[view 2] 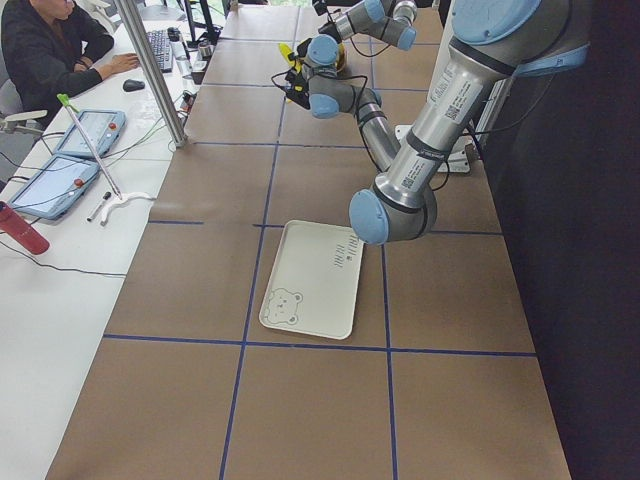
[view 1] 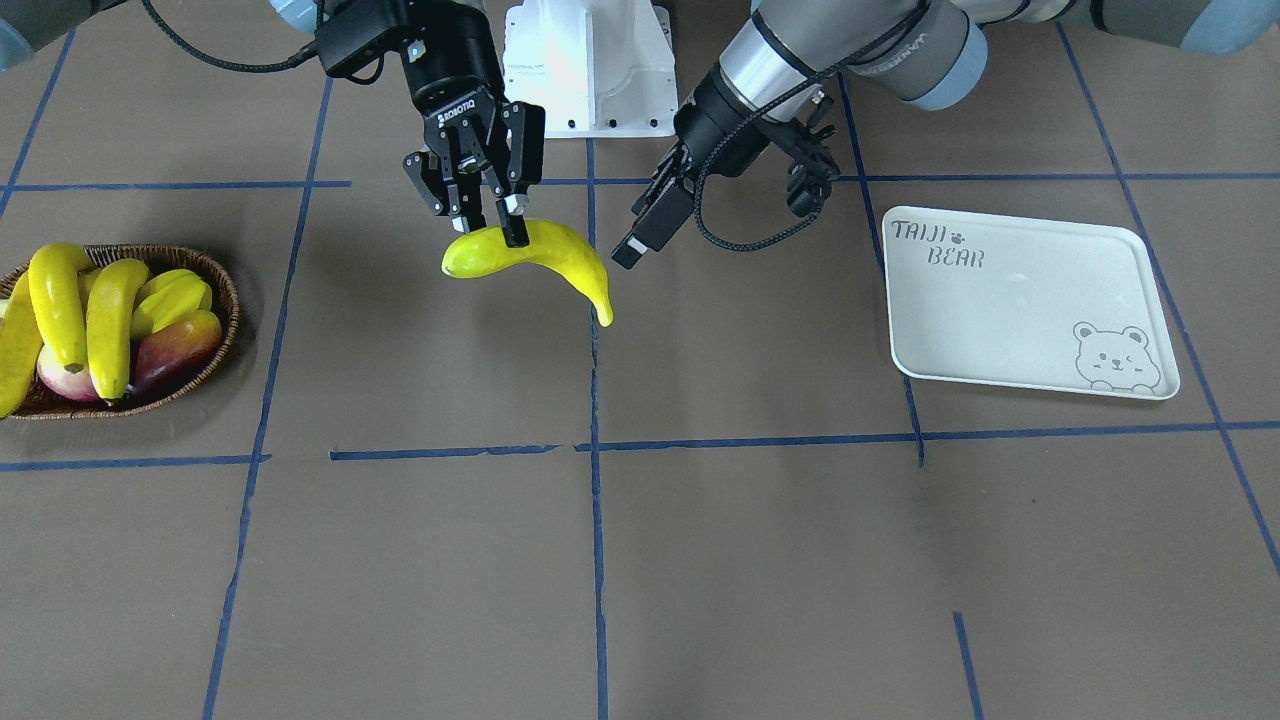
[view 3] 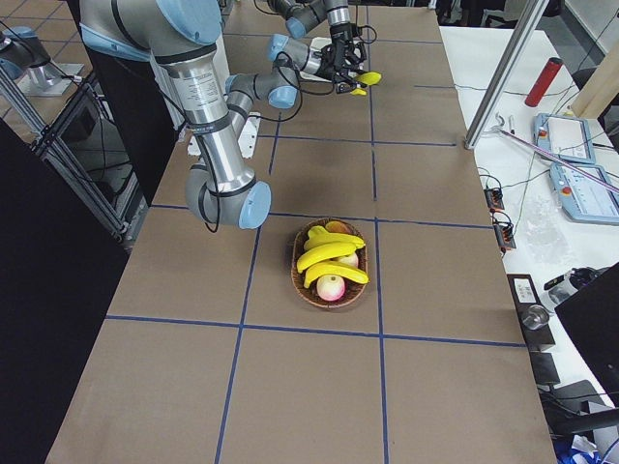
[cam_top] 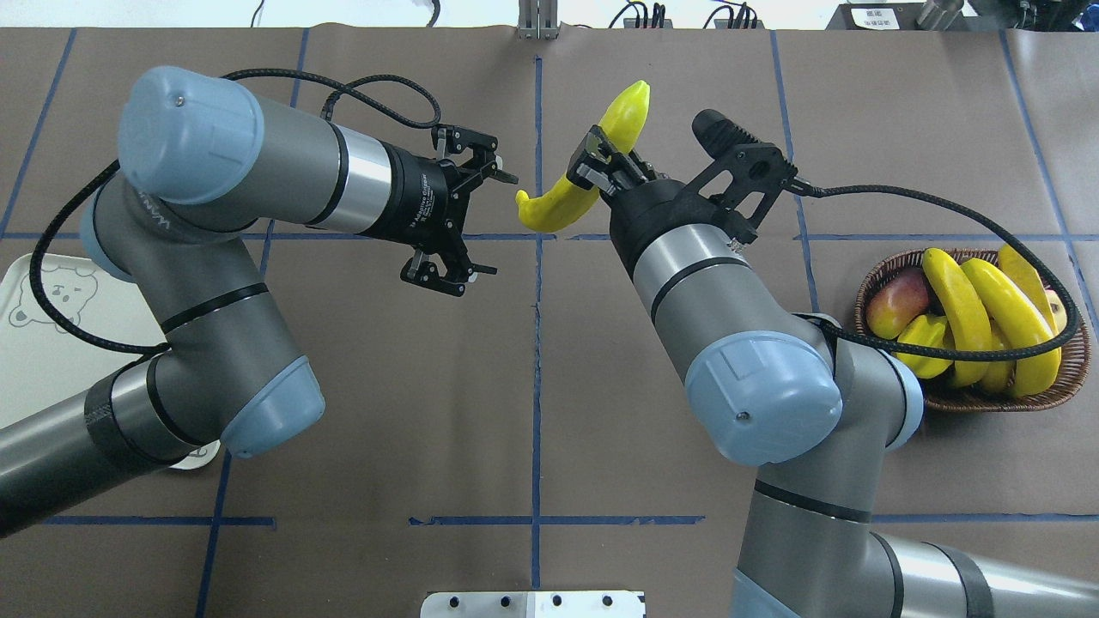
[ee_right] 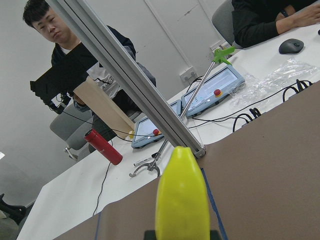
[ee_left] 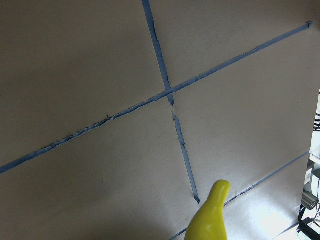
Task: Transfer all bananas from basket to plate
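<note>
My right gripper (view 1: 490, 232) is shut on a yellow banana (view 1: 545, 252) and holds it in the air near the table's middle line, its ends sticking out on both sides. The same banana (cam_top: 625, 113) shows in the overhead view and fills the bottom of the right wrist view (ee_right: 182, 197). My left gripper (cam_top: 502, 223) is open and empty, just beside the banana's lower end. Three more bananas (view 1: 58, 298) lie in the wicker basket (view 1: 226, 292) on my right side. The pale plate (view 1: 1020, 300) with the bear drawing lies bare on my left side.
The basket also holds a red mango (view 1: 178, 350), a starfruit (view 1: 172, 298) and a pink round fruit (view 1: 58, 385). The white robot base (view 1: 590, 70) stands at the table's robot side. A person (view 2: 45, 50) sits at a side desk with tablets (view 2: 80, 135).
</note>
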You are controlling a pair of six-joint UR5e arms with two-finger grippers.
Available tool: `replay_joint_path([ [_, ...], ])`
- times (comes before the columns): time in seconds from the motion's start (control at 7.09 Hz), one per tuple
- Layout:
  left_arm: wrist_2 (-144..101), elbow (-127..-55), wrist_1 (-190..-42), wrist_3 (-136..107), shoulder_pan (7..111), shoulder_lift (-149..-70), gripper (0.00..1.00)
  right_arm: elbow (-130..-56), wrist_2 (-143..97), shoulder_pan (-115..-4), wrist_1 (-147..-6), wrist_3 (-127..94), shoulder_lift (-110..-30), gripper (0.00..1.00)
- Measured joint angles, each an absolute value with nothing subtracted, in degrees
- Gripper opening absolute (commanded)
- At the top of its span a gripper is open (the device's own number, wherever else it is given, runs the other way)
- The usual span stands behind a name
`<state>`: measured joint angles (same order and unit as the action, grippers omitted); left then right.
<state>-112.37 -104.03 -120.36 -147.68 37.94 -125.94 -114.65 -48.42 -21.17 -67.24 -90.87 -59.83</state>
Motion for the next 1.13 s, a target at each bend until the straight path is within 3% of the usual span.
replay_joint_path([
  [0.42, -109.62, -103.55, -120.22, -147.97, 35.72, -126.80, 1.00, -114.09, -45.00, -18.36, -67.31, -90.80, -57.90, 0.00],
  [0.56, -108.46, -103.53, -120.14, -148.00, 34.73, -127.05, 0.92, -113.90, -44.44, -17.96, -67.33, -90.79, -57.49, 0.00],
  [0.71, -108.02, -103.53, -120.07, -148.01, 34.27, -127.20, 0.45, -113.80, -44.22, -17.82, -67.33, -90.79, -57.32, 0.00],
  [0.85, -107.90, -103.60, -120.01, -148.01, 34.12, -127.25, 0.07, -113.76, -44.15, -17.79, -67.32, -90.79, -57.25, 0.00],
  [0.99, -107.88, -103.72, -119.99, -147.84, 34.12, -127.19, 0.00, -113.74, -44.14, -17.76, -67.32, -90.79, -57.23, 0.03],
  [1.13, -107.94, -103.75, -119.94, -147.59, 34.10, -127.11, 0.00, -113.74, -44.09, -17.77, -67.31, -90.74, -57.23, 0.30],
])
